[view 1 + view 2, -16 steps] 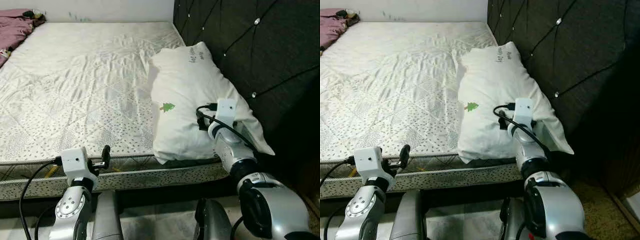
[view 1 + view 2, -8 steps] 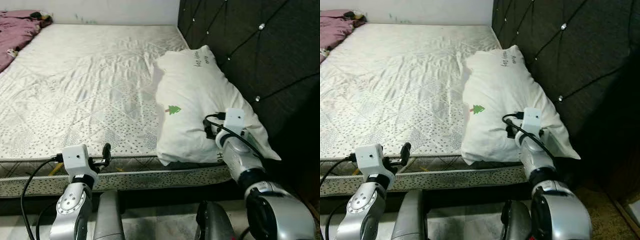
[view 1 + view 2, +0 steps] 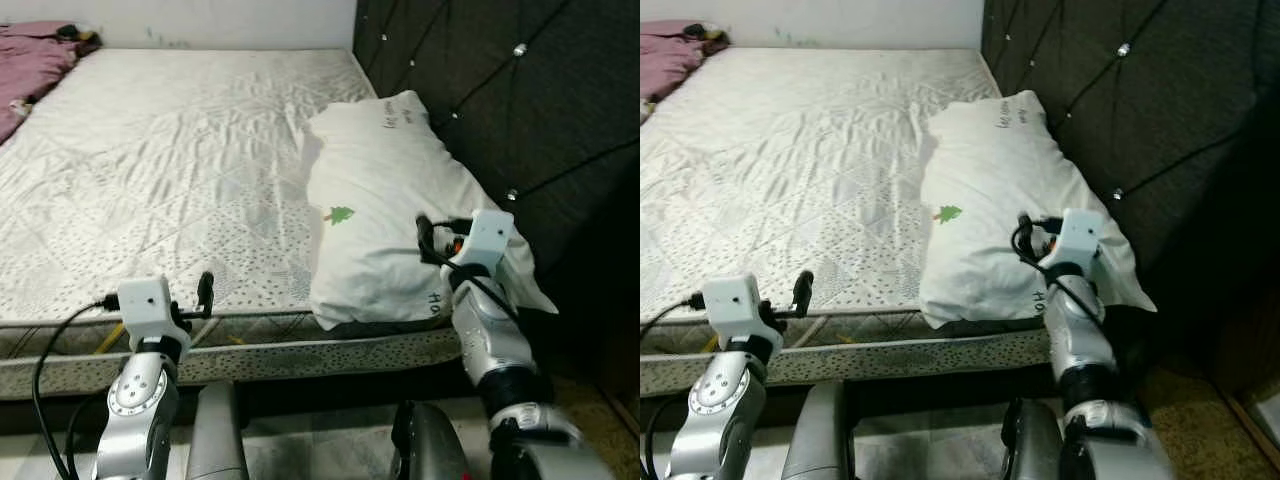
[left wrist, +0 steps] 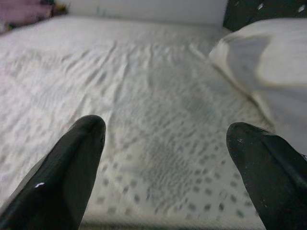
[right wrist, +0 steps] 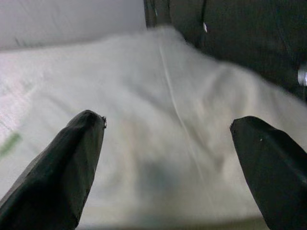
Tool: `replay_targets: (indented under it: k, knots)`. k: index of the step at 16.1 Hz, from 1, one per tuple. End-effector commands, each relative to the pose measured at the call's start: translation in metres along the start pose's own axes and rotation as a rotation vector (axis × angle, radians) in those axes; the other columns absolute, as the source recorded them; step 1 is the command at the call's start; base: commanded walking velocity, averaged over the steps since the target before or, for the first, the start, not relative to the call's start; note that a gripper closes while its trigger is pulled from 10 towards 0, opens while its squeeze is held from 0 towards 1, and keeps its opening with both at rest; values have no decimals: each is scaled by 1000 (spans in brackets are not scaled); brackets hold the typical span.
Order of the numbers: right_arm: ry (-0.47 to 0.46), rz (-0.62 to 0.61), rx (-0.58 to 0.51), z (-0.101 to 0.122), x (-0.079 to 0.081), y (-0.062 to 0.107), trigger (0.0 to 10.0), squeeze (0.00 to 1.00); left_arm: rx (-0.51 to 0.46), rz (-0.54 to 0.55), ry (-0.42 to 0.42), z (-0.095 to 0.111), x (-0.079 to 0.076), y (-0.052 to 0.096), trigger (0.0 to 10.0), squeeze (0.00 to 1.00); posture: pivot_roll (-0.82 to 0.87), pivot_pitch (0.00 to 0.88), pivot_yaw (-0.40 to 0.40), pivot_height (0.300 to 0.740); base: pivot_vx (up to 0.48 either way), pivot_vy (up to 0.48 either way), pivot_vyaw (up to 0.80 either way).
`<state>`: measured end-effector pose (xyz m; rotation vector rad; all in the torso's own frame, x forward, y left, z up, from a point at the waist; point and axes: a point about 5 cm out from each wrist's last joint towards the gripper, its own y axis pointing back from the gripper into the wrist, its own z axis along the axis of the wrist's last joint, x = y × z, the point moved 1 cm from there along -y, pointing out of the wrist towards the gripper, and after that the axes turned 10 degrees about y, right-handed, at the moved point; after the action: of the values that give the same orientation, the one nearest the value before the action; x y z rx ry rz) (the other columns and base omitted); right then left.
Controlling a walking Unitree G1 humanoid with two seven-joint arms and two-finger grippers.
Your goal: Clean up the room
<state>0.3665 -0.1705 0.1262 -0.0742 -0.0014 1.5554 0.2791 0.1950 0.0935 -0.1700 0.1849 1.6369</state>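
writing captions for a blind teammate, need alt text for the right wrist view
The right gripper hangs open just above a white pillow, one black finger at each lower corner of the frame. Behind the pillow rises a dark tufted headboard, and the pale mattress stretches off to one side; the picture is slightly blurred.

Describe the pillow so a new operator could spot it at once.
Start at the dark tufted headboard along the right side of the bed. Lying against it on the mattress's near right corner is the white pillow, with the right gripper open just over it. A small green tree print and dark handwriting at its far end set it apart from the speckled sheet.
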Motion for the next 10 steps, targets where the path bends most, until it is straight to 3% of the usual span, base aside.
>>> replay_targets:
  k: [1,3,6,10]
  knots:
    - [5,21,-52,10,7,4,10000,0,-53,-37,-40,10,-7,-3,10000,0,82,0,-18,527,0,0,0]
    - [75,61,-109,17,16,11,10000,0,-87,-43,-61,13,-11,-5,10000,0,74,0,-24,527,0,0,0]
    - [70,61,-100,19,15,16,10000,0,-96,-68,-65,11,-16,-8,10000,0,65,0,-21,527,0,0,0]
    - [51,64,-115,25,17,16,10000,0,-132,-113,-64,17,-23,-23,10000,0,52,0,-11,546,0,0,0]
